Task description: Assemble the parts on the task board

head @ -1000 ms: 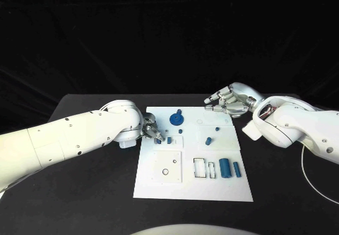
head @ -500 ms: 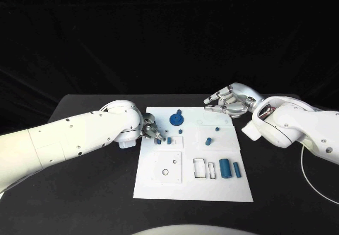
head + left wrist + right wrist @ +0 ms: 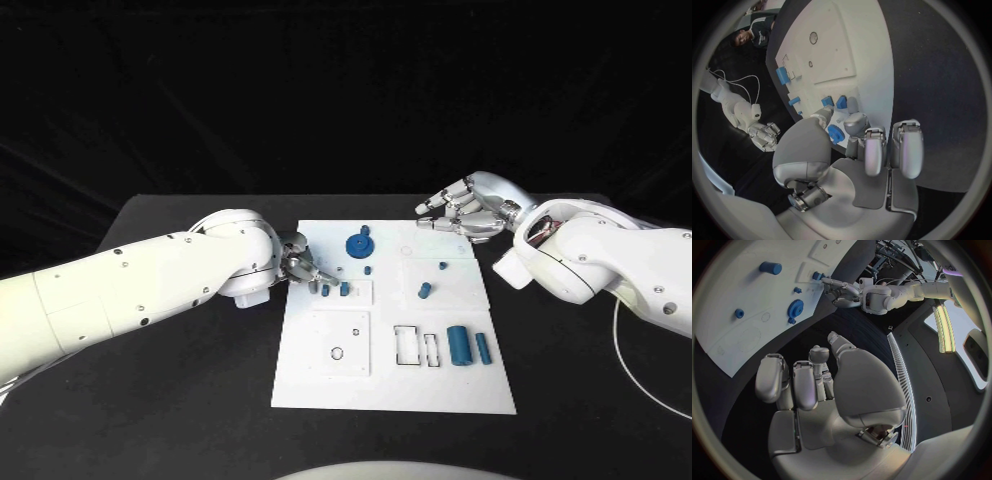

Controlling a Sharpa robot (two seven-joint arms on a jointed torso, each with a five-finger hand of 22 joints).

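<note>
Your left hand (image 3: 303, 268) is sitting at the left edge of the task board (image 3: 433, 395), fingers reaching in over the small blue parts (image 3: 335, 290) standing by the little square plate near that edge. From the left wrist view, the fingertips (image 3: 822, 116) are right against those blue parts (image 3: 834, 102), and another blue piece (image 3: 836, 134) is showing between the thumb and the fingers, but whether you're actually pinching anything I can't tell, it's too tucked in.

Your right hand (image 3: 464, 210) is hovering off the far right corner of the board, over the black table (image 3: 188, 400), fingers curled loosely and apart, holding nothing. The right wrist view is showing the same: palm (image 3: 826, 390) bare, fingers slightly bent, well apart from the board (image 3: 736, 335).

On the board, the blue gear (image 3: 361, 242) is lying near the far edge, with a small blue peg (image 3: 369, 268) just beside it on the near side. Another small peg (image 3: 443, 264) and a short tilted blue piece (image 3: 426, 289) are sitting further right. Toward the near right, the large blue cylinder (image 3: 459, 343) and a thinner blue bar (image 3: 483, 347) are lying side by side, next to two black-outlined rectangular slots (image 3: 418, 345). A bigger square plate (image 3: 342, 341) with a ring-shaped hole is lying left of those slots.
</note>
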